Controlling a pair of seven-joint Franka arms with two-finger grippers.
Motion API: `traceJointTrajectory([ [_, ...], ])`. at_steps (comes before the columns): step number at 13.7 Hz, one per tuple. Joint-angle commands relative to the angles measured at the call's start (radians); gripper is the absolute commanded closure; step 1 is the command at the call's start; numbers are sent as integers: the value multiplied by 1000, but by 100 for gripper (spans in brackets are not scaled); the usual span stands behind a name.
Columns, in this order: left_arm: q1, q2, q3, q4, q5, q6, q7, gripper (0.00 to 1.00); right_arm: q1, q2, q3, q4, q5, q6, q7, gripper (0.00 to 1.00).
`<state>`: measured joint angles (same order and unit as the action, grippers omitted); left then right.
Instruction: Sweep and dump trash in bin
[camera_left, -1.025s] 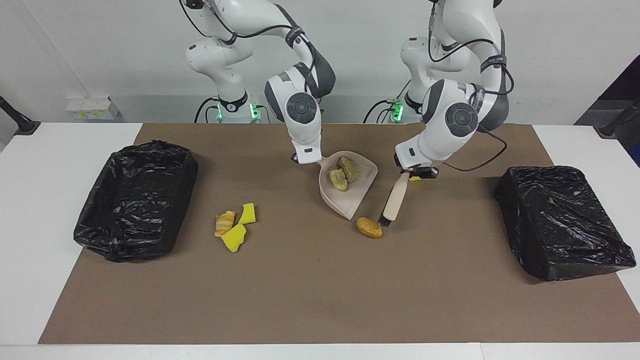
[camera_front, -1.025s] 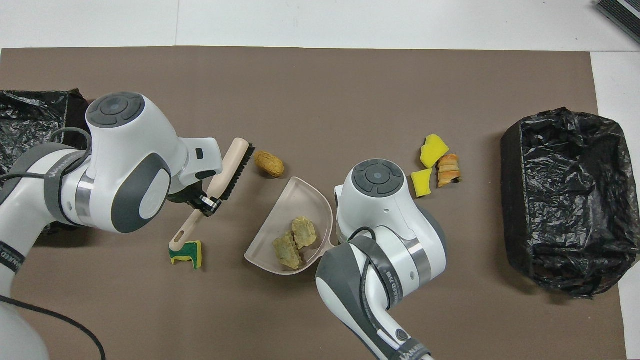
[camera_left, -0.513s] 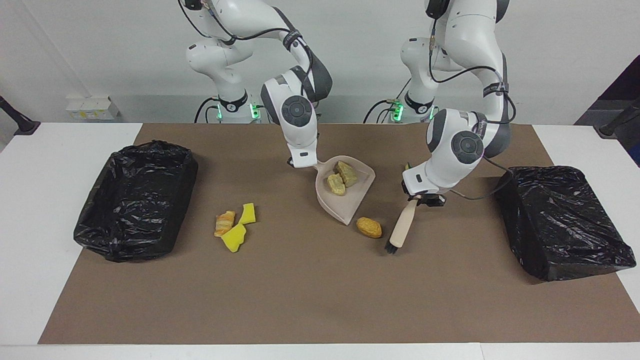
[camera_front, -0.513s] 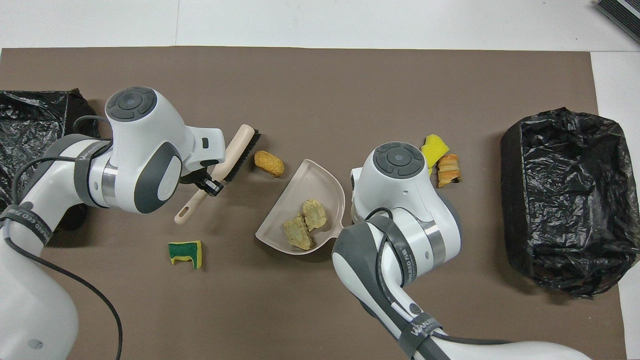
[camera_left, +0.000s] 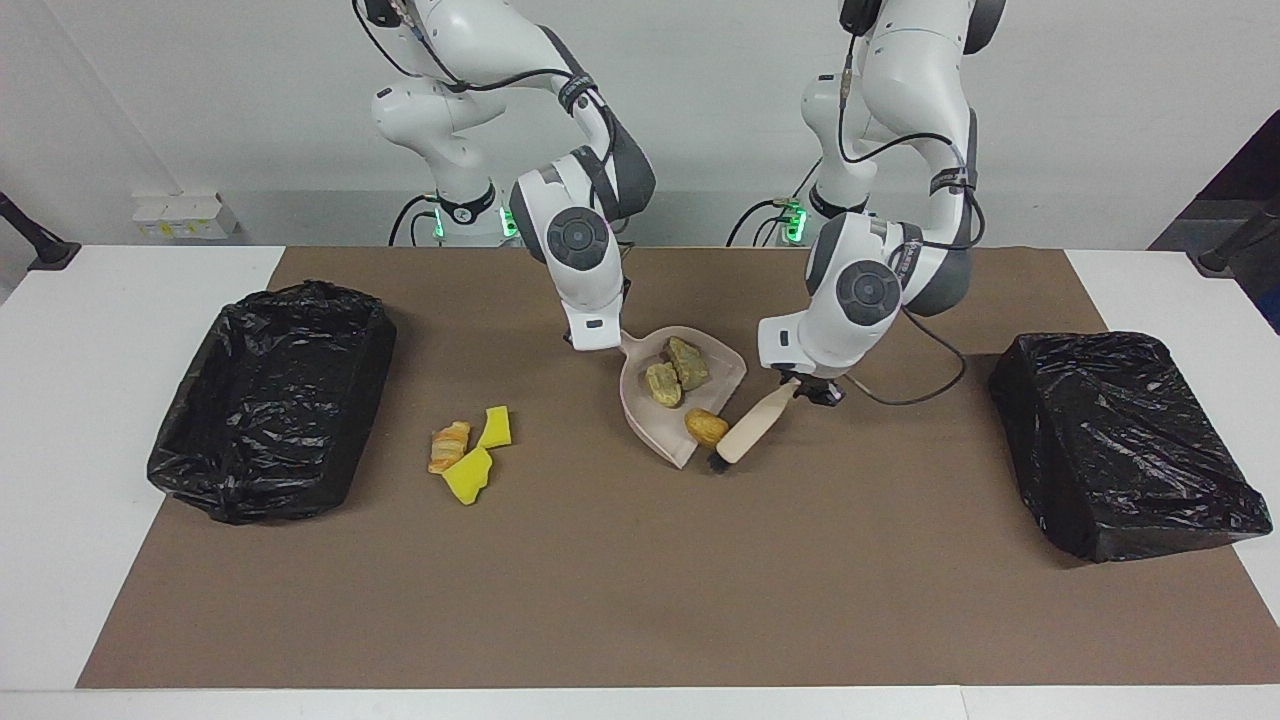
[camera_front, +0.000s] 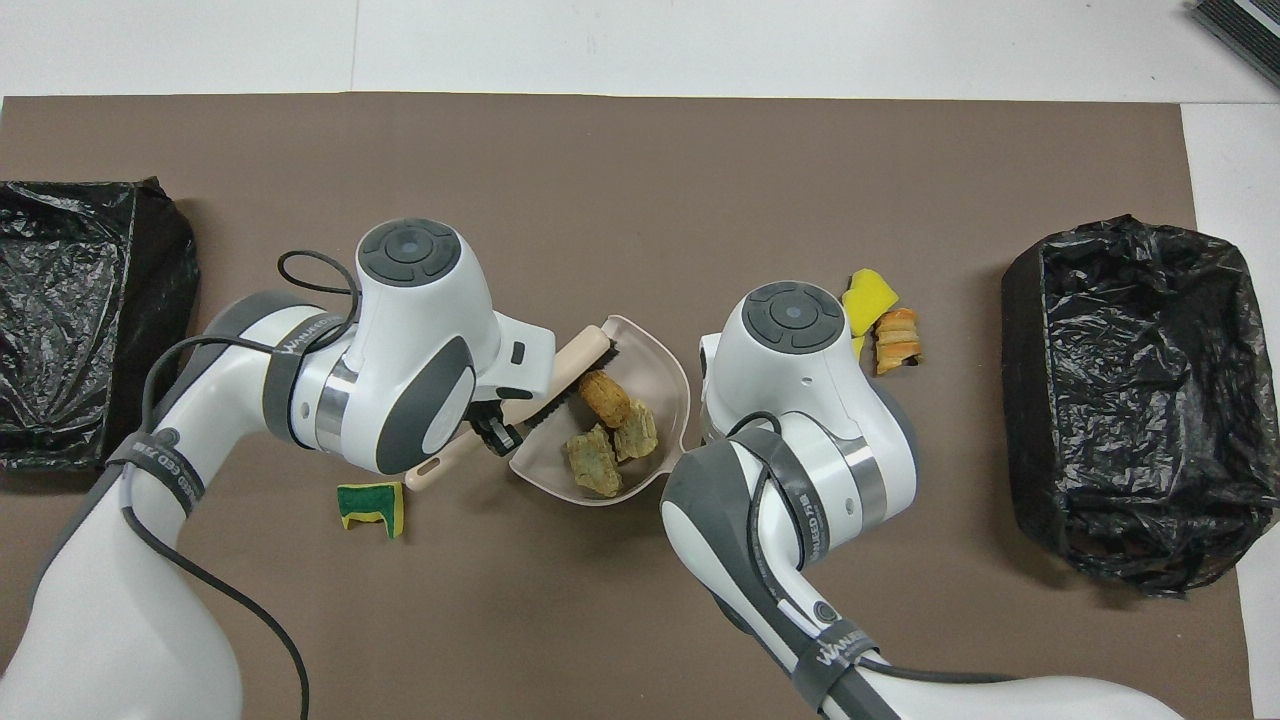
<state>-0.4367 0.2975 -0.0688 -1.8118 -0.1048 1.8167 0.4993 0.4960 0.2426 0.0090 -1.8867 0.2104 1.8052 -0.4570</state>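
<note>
Brush at the dustpan mouth, pastry on the lip

Facing view: the hand brush (camera_left: 752, 432) is gripped by the closed left hand (camera_left: 812, 388), its bristles against a golden pastry piece (camera_left: 706, 427) at the open edge of the dustpan (camera_left: 655, 420), whose handle is clamped in the right hand (camera_left: 598, 338); two bread chunks (camera_left: 676, 370) lie inside.
Overhead view: a green-and-yellow scrub sponge (camera_front: 372, 505) lies on the worktop (camera_front: 620, 180) nearer the robots than the brush; yellow foam scraps (camera_front: 866, 295) and a toy croissant (camera_front: 897, 339) lie between the dustpan and the open lined bin (camera_front: 1130, 400).

Both arms (camera_left: 600, 170) are glossy white with dark grey joint bands and round grey end caps. Black cables (camera_left: 930, 370) loop along them, grey straps carry lettering, and green lights (camera_left: 795, 215) glow at the bases.
</note>
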Motion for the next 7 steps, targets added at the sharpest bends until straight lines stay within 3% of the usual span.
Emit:
traceJointTrajectory([
  [1,-7,-93,18,-29,-35,-68,-124,100,-2,18,6,20,-20,3,3,100],
  [7,30,-149,33,-41,-30,-95,-600,100,-7,18,8,1,-46,74,-238,100],
])
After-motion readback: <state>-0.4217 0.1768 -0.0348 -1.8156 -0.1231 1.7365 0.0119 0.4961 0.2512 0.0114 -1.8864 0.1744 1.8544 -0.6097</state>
